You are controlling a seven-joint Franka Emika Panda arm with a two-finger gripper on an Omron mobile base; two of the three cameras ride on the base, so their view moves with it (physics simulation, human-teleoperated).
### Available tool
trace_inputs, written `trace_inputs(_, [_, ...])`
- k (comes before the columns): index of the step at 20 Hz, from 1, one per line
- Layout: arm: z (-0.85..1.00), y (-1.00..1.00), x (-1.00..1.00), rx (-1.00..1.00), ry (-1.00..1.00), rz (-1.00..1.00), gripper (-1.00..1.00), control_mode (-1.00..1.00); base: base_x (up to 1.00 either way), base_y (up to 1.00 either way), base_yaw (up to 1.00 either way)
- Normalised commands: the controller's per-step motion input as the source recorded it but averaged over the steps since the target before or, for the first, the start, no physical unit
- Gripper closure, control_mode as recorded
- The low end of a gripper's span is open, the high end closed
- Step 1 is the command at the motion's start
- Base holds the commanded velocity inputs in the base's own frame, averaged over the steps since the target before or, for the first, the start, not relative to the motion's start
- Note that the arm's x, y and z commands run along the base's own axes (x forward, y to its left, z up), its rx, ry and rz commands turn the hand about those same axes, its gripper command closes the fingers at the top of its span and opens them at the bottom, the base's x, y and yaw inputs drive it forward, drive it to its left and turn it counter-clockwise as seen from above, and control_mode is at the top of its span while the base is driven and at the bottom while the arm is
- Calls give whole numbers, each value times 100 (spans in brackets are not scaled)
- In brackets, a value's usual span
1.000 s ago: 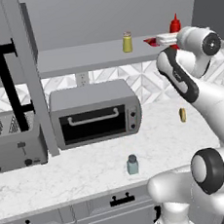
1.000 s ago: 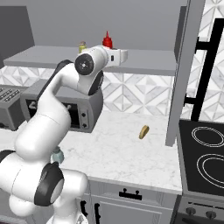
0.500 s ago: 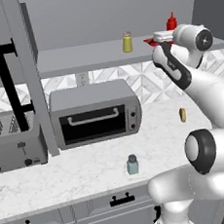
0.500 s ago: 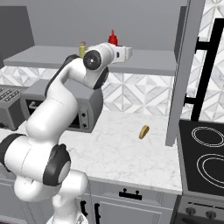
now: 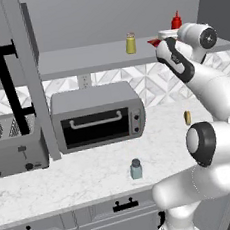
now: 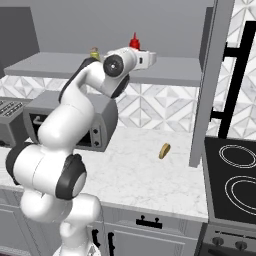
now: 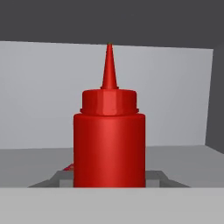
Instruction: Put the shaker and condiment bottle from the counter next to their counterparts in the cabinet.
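Held upright in gripper, red condiment bottle [image 7: 109, 140], pointed nozzle, ridged cap

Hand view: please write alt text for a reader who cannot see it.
The condiment bottle, a red squeeze bottle with a pointed nozzle, is upright and fills the centre of the frame, close to the camera. It is held in the gripper above the grey shelf of the cabinet, with the grey back wall behind it.
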Motion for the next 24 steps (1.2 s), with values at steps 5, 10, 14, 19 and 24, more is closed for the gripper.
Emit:
trace_inputs(5, [-2,-10,26,5,0,0,100,-100,0,0,0])
trace_inputs(10, [-7,-2,23,10,4,0,100,-100,0,0,0])
trace_inputs(14, [-27,0,24,2,2,0,100,-100,0,0,0])
trace_inputs(19, [-31,0,16,0,-2,0,100,-100,0,0,0])
trace_inputs(24, [-25,0,15,0,-3,0,100,-100,0,0,0])
